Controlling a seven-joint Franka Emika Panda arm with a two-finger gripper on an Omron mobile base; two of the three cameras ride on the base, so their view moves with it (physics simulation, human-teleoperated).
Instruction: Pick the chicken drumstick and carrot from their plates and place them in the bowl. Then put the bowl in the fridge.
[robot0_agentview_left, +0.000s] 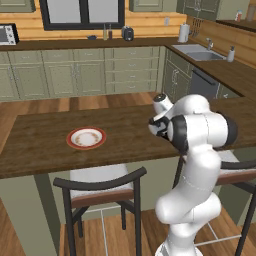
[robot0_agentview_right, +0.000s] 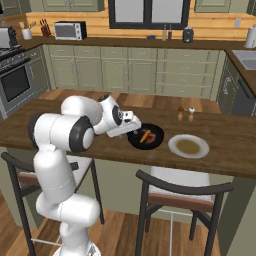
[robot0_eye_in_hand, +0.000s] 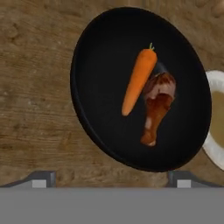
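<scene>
The black bowl (robot0_eye_in_hand: 98, 65) rests on the wooden island counter, and inside it the orange carrot (robot0_eye_in_hand: 138, 83) leans against the reddish-brown chicken drumstick (robot0_eye_in_hand: 157, 105). My gripper (robot0_eye_in_hand: 111, 178) hovers just above the bowl's near rim, open, with nothing between its fingertips (robot0_eye_in_hand: 41, 177). From the right base view, the gripper (robot0_agentview_right: 131, 123) sits at the left edge of the bowl (robot0_agentview_right: 157, 134), where the carrot (robot0_agentview_right: 146, 136) shows. The pale plate (robot0_agentview_right: 188, 146) lies bare just right of the bowl. The red-rimmed plate (robot0_agentview_left: 86, 137) lies bare farther left. The fridge is out of view.
Two small shakers (robot0_agentview_right: 185, 113) stand behind the bowl on the counter (robot0_agentview_right: 230, 135). Dark-framed chairs (robot0_agentview_right: 180, 192) (robot0_agentview_left: 100, 182) are tucked under the island's near edge. Cabinets, a sink (robot0_agentview_left: 197, 51) and an oven line the far walls.
</scene>
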